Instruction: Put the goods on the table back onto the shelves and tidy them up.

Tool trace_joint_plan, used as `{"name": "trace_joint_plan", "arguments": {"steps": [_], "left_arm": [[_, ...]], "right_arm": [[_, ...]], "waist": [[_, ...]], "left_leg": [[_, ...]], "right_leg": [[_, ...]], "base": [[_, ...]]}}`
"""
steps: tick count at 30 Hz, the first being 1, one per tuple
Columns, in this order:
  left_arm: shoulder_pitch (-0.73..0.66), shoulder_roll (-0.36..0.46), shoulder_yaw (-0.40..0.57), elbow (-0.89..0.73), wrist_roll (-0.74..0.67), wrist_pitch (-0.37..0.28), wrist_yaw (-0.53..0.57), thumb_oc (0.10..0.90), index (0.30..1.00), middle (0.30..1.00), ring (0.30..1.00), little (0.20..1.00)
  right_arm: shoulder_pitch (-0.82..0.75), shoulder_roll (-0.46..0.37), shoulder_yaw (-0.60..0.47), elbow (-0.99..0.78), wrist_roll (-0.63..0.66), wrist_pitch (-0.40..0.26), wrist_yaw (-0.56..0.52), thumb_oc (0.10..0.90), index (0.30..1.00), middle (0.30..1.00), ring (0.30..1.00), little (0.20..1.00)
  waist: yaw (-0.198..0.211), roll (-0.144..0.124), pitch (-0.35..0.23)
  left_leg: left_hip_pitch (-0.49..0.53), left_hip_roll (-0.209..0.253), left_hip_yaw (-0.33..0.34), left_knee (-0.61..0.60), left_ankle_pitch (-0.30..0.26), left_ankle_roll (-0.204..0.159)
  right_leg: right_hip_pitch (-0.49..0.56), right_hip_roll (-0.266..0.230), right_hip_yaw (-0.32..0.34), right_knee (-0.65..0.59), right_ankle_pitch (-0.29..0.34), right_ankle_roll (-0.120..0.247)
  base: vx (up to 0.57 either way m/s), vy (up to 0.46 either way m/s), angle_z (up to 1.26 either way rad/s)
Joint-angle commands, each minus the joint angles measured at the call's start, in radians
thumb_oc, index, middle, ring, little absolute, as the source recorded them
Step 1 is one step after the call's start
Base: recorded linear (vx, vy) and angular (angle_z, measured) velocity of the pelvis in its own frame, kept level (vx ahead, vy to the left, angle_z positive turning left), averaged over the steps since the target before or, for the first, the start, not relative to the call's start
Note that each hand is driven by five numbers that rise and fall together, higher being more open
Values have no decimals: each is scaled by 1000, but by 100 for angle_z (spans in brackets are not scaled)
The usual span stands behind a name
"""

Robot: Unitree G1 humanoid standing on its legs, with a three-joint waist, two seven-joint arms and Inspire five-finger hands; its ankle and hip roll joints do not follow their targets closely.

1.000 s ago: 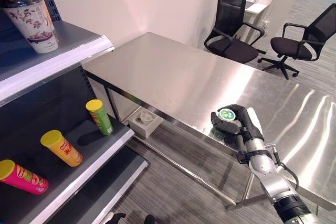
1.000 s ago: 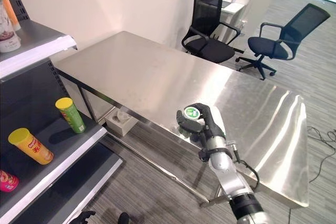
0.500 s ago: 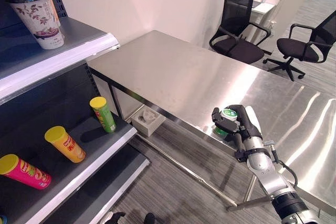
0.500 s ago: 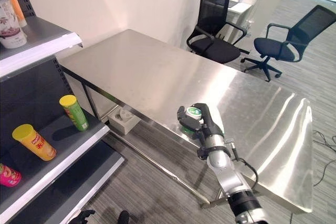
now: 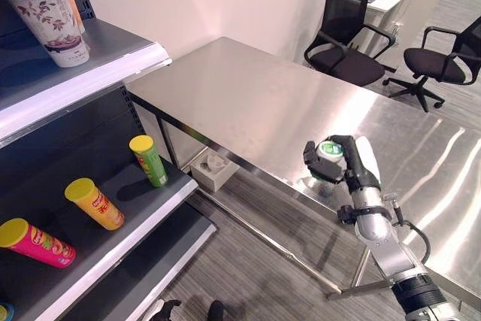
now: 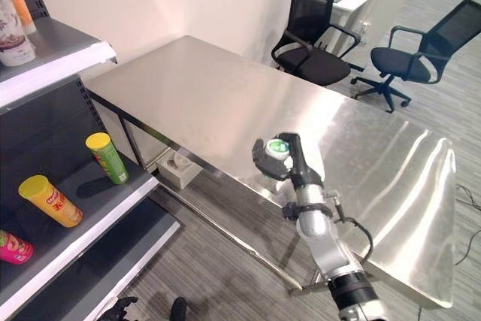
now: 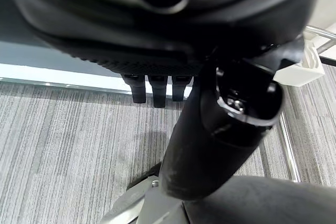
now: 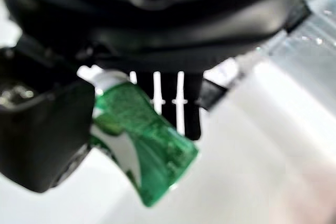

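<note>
The right hand point(image 5: 347, 167) has its fingers point(image 8: 178, 103) and thumb curled around a small green container point(image 5: 328, 152), held just above the near edge of the steel desk point(image 5: 263, 103). The left hand point(image 7: 157, 85) hangs above the floor, fingers relaxed. 4 tubes lie on the shelf point(image 5: 113, 253).

I see a brushed, glossy steel table point(image 5: 248, 103) throwing back glare. At nine o'clock the shelves point(image 5: 113, 62) look like matt painted metal. The green bottle point(image 8: 142, 140) in my right hand point(image 5: 353, 171) is shiny translucent plastic; the floor point(image 7: 68, 135) is ribbed grey carpet.
</note>
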Motion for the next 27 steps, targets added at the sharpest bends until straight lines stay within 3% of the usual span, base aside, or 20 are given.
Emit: {"name": "trace_joint_plan", "arguments": {"steps": [1,7,10,13,14,19,21,22,23,24,27], "left_arm": [[-57,-18,-56,15,12,-55,15,800,900,900,900,900],[-60,-2,-38,-7,-20,-47,20,800,900,900,900,900],[-79,8,-31,-13,-43,-44,33,800,900,900,900,900],[-95,13,-29,-10,-57,-45,30,800,900,900,900,900],[-89,11,-16,2,-64,-44,31,800,900,900,900,900],[-92,-16,29,29,-103,-44,52,800,900,900,900,900],[-93,-18,30,30,-103,-45,52,800,900,900,900,900],[-97,-35,44,29,-121,-43,64,800,900,900,900,900],[-95,-47,40,23,-107,-45,74,800,900,900,900,900],[-79,-52,35,12,-88,-42,78,800,900,900,900,900],[-55,-59,87,29,-107,-35,97,800,900,900,900,900]], "right_arm": [[-121,-43,-69,-132,13,-113,-56,400,300,300,300,300],[-161,-21,-49,-201,78,-126,-18,400,300,300,300,300],[-170,-16,-46,-241,140,-138,8,400,300,300,300,300],[-136,-19,-59,-285,222,-156,47,400,300,300,300,300],[-128,-19,-58,-315,243,-165,67,400,300,300,300,300],[-124,-9,-6,-338,287,-170,84,400,300,300,300,300],[-126,-10,-4,-336,287,-171,83,400,300,300,300,300],[-121,-16,-3,-347,253,-164,56,400,300,300,300,300],[-112,-20,-11,-356,236,-160,42,400,300,300,300,300],[-105,-25,-18,-361,187,-144,-3,400,300,300,300,300],[-64,-21,-28,-389,138,-124,-25,400,300,300,300,300]], "waist": [[32,-9,-27],[28,15,3],[14,25,28],[-1,9,19],[8,-3,8],[31,-6,26],[25,-5,25],[26,7,48],[10,12,57],[-11,20,65],[-19,27,67]], "left_leg": [[100,10,-26,5,-165,-3],[93,21,-25,5,-144,7],[68,23,-49,5,-115,7],[33,9,-96,5,-92,-1],[14,6,-116,5,-84,-12],[-88,9,-189,5,-22,-61],[-91,8,-194,5,-20,-61],[-155,11,-166,5,18,-75],[-178,27,-64,5,11,-72],[-169,84,98,10,-1,-56],[-129,117,116,28,-4,-61]], "right_leg": [[-30,-47,14,33,13,43],[-106,-56,2,206,-24,47],[-158,-38,70,310,-55,61],[-134,19,223,246,-87,39],[-99,25,238,180,-87,25],[-64,53,225,22,-55,6],[-63,53,220,18,-53,5],[-76,47,185,11,-48,7],[-90,36,157,11,-41,11],[-112,17,112,11,-30,17],[-120,-3,80,11,-12,15]], "base": [[0,0,0],[-77,-11,2],[-132,-53,16],[-108,-154,72],[-104,-257,98],[-133,-189,59],[-111,-26,75],[-269,18,40],[-441,75,75],[-351,121,107],[-145,65,96]]}}
